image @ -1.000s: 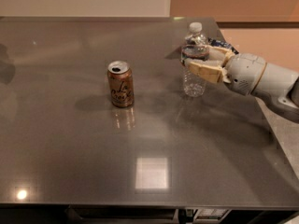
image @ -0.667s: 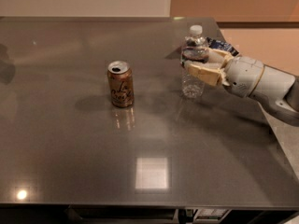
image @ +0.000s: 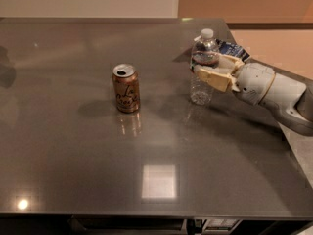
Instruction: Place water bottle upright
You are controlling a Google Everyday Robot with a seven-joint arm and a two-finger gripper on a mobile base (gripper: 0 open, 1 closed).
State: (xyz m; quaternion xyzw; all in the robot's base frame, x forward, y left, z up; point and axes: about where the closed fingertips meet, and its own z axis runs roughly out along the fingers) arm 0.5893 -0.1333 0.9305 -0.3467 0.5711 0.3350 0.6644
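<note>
Camera view first, and it is the only one you have. Your gripper (image: 208, 66) sits over the right side of the table (image: 73, 146), near its far right corner, on the end of the white arm (image: 274, 89) that reaches in from the right edge. It is clamped on the water bottle (image: 203, 84) at about mid-height: one tan finger (image: 213, 78) crosses the front of the bottle and the other shows behind it.

You can see the bottle standing upright, with its white cap (image: 207, 33) on top and the dark label band (image: 204, 58) just above the near finger. Its base is down at the tabletop, but you cannot tell whether it rests fully on the surface or hangs just off it.

To the left of the bottle, well apart from it, the orange-brown can (image: 126, 88) stands upright with its opened top facing up. Nothing touches the can.

Just behind the gripper you can make out a blue and white thing (image: 233, 48); what it is cannot be told. The dark, glossy tabletop mirrors a square patch of light (image: 159, 181) near its front edge.
</note>
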